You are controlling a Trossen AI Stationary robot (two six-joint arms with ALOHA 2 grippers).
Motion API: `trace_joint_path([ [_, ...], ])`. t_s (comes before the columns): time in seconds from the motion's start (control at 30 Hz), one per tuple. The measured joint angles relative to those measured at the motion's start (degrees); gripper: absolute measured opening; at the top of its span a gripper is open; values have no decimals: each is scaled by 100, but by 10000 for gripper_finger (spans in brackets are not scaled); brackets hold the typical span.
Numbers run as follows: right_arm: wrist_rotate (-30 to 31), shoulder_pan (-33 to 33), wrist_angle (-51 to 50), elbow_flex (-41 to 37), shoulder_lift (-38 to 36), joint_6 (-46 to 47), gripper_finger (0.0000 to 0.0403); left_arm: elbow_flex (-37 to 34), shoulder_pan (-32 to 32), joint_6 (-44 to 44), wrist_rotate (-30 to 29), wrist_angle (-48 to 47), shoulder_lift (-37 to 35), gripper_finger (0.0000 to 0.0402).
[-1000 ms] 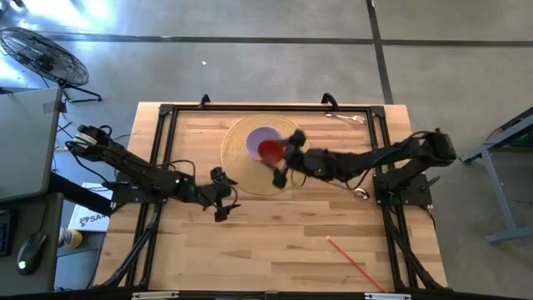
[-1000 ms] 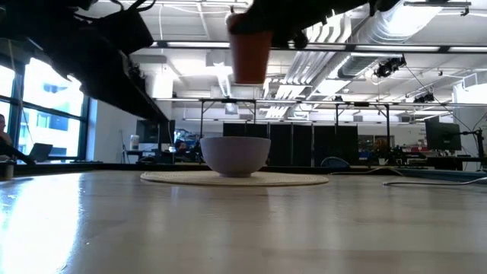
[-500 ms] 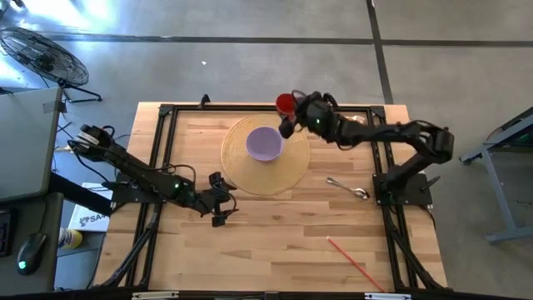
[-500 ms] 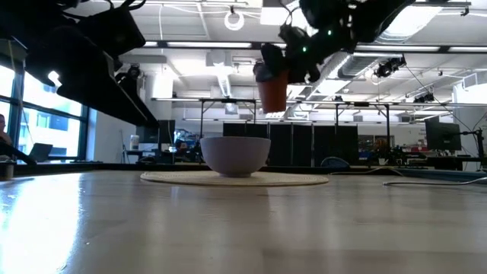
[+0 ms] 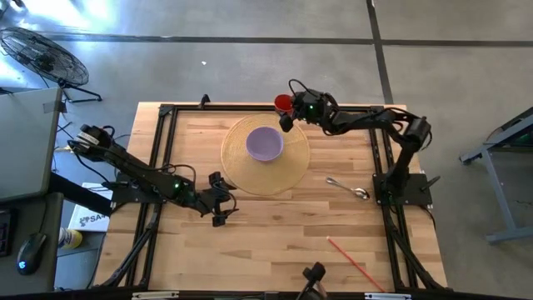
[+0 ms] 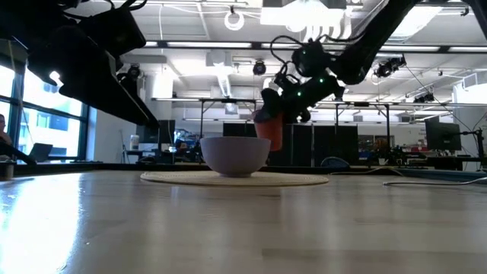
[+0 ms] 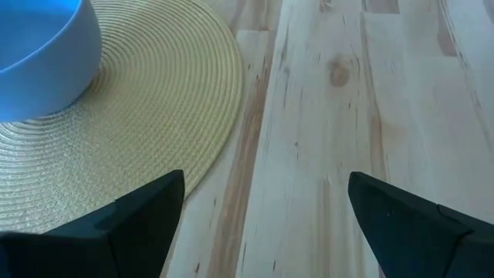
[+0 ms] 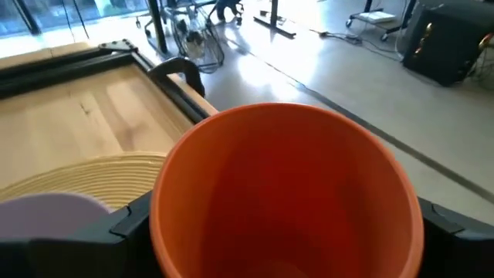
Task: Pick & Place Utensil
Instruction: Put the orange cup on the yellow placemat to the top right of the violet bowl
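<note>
A red-orange cup (image 5: 285, 102) hangs in my right gripper (image 5: 291, 108) above the table's far edge, just beyond a round woven placemat (image 5: 250, 175). The low view shows the cup (image 6: 268, 129) behind a lavender bowl (image 6: 235, 155). In the high view the bowl (image 5: 265, 143) stands on the placemat's middle. In the right wrist view I look down into the cup's mouth (image 8: 285, 185). A silver spoon (image 5: 348, 188) lies flat on the table to the placemat's right. My left gripper (image 5: 218, 208) is open near the placemat's near-left rim, touching nothing. My right gripper pinches the cup between its two fingers (image 8: 127, 224), one on each side of the outer wall (image 8: 166, 228) below the rim. The fingers reach it from the table's right, slanting down. The cup is lifted clear, mouth up and about upright.
A thin red stick (image 5: 356, 265) lies near the table's near-right corner. A black frame (image 5: 166, 112) runs along the table's left, far and right edges. In the left wrist view, bare wood (image 7: 347, 116) lies ahead, with the placemat (image 7: 154, 100) and bowl (image 7: 38, 54) beside it.
My right gripper has carried the cup from above the bowl toward the table's far edge, then come down lower there. It has stayed shut on the cup. As the arm swung away, the spoon came into plain view.
</note>
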Motion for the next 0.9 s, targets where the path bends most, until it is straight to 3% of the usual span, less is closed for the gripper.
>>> trace_joint_path([
  [0.27,-200,-49,444,-72,173,73,327,0,0,-62,-1,-22,2,358],
  [0.5,59,-94,2937,-1391,175,702,327,0,0,-79,-3,13,2,358],
  [0.63,99,-116,3085,-1763,177,774,327,0,2,-64,-133,28,2,358],
  [0.9,95,-74,3008,-1729,177,416,327,0,4,-57,-425,178,4,358],
])
